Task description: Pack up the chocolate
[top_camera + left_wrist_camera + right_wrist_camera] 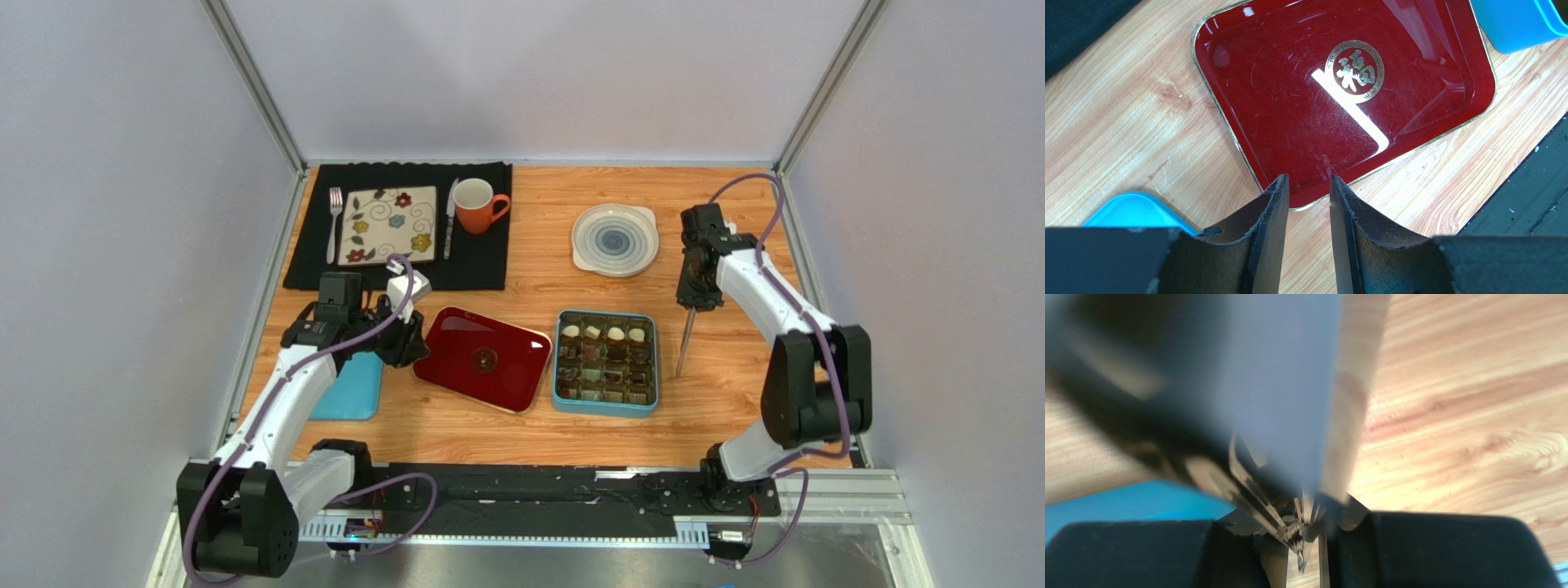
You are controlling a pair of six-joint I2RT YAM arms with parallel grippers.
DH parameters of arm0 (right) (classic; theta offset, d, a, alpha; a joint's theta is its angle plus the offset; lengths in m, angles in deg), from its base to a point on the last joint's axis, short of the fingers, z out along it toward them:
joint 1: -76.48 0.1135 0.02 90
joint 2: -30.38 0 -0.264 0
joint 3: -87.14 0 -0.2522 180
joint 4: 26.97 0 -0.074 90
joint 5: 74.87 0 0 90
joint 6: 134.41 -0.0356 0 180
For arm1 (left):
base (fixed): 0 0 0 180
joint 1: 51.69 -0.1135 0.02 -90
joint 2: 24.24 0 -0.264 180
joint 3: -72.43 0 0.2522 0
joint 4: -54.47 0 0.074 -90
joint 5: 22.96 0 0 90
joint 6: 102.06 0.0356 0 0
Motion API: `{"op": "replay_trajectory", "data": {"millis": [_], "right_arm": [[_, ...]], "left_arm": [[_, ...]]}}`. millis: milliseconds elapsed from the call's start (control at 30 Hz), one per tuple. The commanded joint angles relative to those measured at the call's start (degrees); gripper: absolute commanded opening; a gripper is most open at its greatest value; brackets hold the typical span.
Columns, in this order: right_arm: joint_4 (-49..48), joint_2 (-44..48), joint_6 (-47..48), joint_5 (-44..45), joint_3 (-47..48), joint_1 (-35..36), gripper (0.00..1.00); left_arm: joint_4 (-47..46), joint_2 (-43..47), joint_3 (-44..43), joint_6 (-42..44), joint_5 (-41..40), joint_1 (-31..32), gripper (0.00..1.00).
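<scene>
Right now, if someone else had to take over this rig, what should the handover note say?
Left gripper: open, empty, over the rim of the red tray.
Right gripper: shut on a thin tool that hangs just right of the teal box.
Chocolates: sitting in the box's grid, pale ones along the far row; none visible on the tray.
Done: packing looks finished.
Left: probably park the tool and close the box; the blue piece under the left arm may be its lid.
</scene>
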Motion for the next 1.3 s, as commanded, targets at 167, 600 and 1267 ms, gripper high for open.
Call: {"op": "replay_trajectory", "data": {"millis": [167,600,1267], "right_arm": [[2.80,-15.83,4.08,-8.49,10.96,-5.66,0.35],[5.35,-16.90,4.87,-5.78,16.33,-7.07,1.00],[-3.08,22.30,2.33,1.61,9.04,11.12,0.80]], "left_arm": [[1.90,0.63,-2.03,2.40,2.15,-3.28,0.41],[5.68,-0.78,-3.35,5.74,3.20,-11.62,0.41],[-2.56,-11.24,2.09,3.55,-12.26,-14.89,0.38]]}}
